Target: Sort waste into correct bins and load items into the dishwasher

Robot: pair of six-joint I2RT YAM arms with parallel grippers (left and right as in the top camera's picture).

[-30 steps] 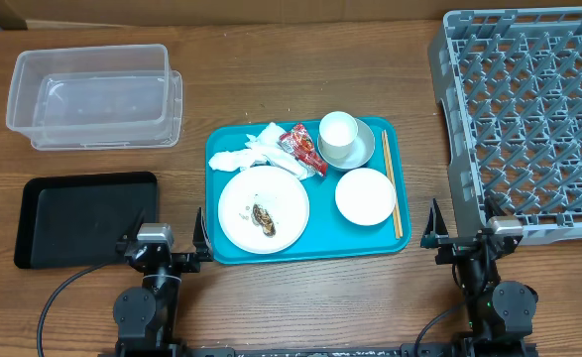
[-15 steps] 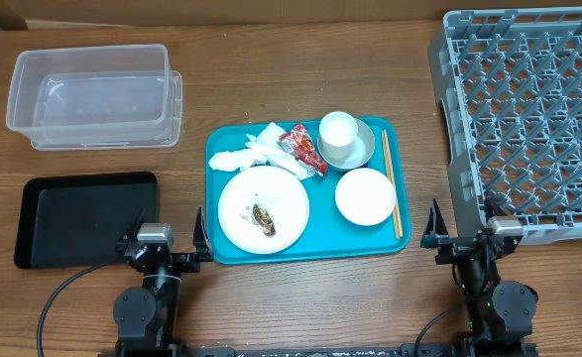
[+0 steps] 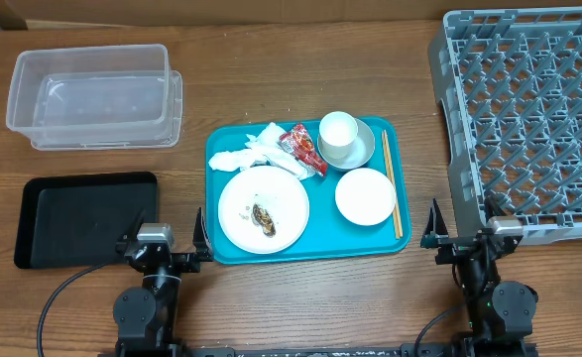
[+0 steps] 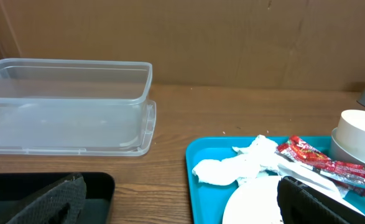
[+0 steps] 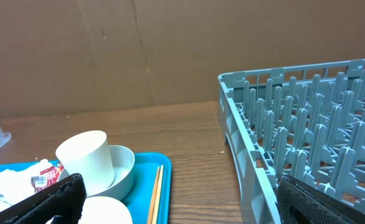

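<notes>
A white plate [image 3: 263,208] with a brown scrap [image 3: 264,219] and rice grains sits on the teal tray [image 3: 310,256]. Also on the tray are a crumpled napkin [image 3: 256,151], a red wrapper [image 3: 303,149], a cup [image 3: 338,132] standing in a saucer-bowl [image 3: 365,151], a white bowl [image 3: 365,195] and chopsticks [image 3: 393,183]. My left gripper [image 3: 162,233] stands open at the tray's near left corner, holding nothing. My right gripper [image 3: 461,226] stands open between the tray and the grey dish rack [image 3: 528,119], also holding nothing.
The clear tub [image 3: 94,94] stands at the back left. The flat black tray [image 3: 84,218] lies in front of it, beside the left gripper. Bare wooden table runs between the teal tray and the rack.
</notes>
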